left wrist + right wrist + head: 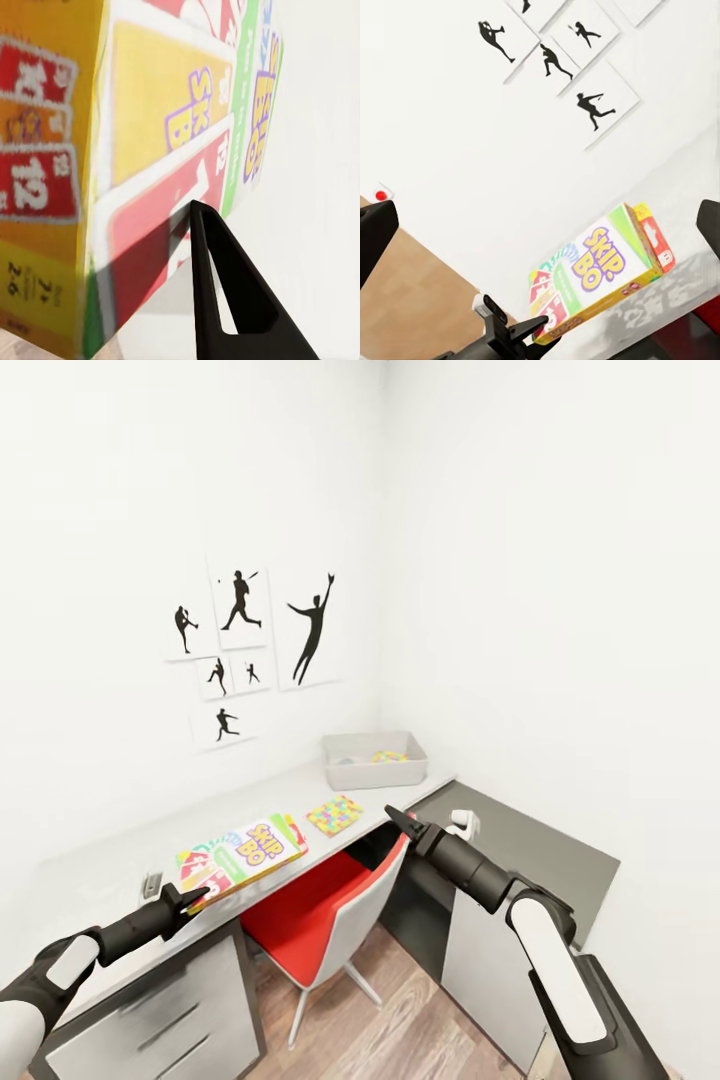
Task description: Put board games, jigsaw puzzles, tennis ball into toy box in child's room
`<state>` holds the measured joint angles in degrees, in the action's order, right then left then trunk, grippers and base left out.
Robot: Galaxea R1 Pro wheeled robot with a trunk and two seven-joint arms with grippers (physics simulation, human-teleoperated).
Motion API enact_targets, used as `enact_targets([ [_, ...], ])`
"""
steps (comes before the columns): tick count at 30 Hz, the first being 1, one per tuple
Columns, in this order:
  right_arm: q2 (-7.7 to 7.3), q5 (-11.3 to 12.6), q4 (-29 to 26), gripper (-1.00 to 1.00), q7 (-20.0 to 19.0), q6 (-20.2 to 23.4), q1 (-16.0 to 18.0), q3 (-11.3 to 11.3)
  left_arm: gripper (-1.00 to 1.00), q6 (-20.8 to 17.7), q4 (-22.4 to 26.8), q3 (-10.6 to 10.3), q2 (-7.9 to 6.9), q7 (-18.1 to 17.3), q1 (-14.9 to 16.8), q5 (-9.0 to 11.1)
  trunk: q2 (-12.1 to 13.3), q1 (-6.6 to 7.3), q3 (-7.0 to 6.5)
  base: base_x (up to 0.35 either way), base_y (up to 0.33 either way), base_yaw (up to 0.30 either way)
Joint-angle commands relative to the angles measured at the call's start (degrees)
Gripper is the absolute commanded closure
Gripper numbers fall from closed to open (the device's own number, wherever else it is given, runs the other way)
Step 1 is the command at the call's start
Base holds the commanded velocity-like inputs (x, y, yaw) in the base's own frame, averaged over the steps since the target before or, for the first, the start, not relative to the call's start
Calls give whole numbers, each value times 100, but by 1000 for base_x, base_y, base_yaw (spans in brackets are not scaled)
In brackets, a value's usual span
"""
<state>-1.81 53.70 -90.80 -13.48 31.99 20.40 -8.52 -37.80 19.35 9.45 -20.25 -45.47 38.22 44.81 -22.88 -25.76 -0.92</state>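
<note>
Skip-Bo board game (240, 853) held in left gripper above table (120, 850) near front edge. Jigsaw puzzle (334, 814) flat beside it. Second puzzle (389, 757) inside grey toy box (375, 772) at table's far end.

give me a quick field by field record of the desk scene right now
board game: Skip-Bo box held in the left gripper above the table, near front edge
left gripper: at the box's near end, holding it
right gripper: over the red chair, holding nothing
jigsaw puzzle: on the table, between box and toy box
toy box: far corner, coloured piece inside
</note>
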Motion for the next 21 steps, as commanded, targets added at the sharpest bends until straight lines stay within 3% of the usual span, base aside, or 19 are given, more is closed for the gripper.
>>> enact_targets([
  [1,-1,15,2,-100,-4,18,3,-11,100,-24,2,18,-2,-6,1,-5,-4,-2,-5,0,0,-159],
  [21,-1,11,2,-100,-3,10,0,-58,100,-23,16,24,1,-6,1,-33,-4,-2,-129,0,0,-114],
])
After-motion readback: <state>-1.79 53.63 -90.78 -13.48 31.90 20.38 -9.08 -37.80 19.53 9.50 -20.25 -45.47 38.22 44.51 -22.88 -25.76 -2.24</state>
